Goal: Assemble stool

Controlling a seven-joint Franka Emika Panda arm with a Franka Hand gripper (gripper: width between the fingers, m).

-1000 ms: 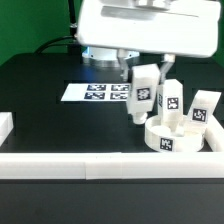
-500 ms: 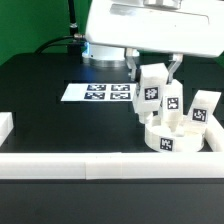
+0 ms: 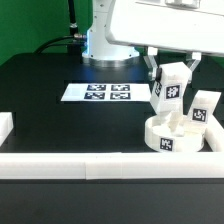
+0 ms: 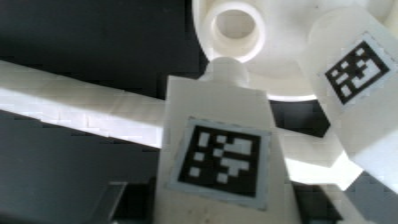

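Note:
The round white seat [image 3: 168,135] lies at the exterior view's right, against the front rail. A leg block [image 3: 204,109] stands upright in it. My gripper [image 3: 172,70] is shut on another tagged leg block [image 3: 170,93] and holds it upright above the seat's near side. In the wrist view the held block [image 4: 222,140] fills the middle between my dark fingers [image 4: 125,200]. Beyond it I see the seat's top with a round hole [image 4: 237,25] and the standing leg [image 4: 356,70]. A third leg seen earlier is hidden behind the held block.
The marker board [image 3: 100,93] lies flat on the black table to the exterior view's left of the seat. A long white rail [image 3: 90,164] runs along the front, with a short piece [image 3: 5,126] at the left edge and another [image 3: 212,140] at the right.
My gripper has carried the leg block toward the exterior view's right, from beside the seat to above it. It now covers the middle standing leg. The seat has not moved.

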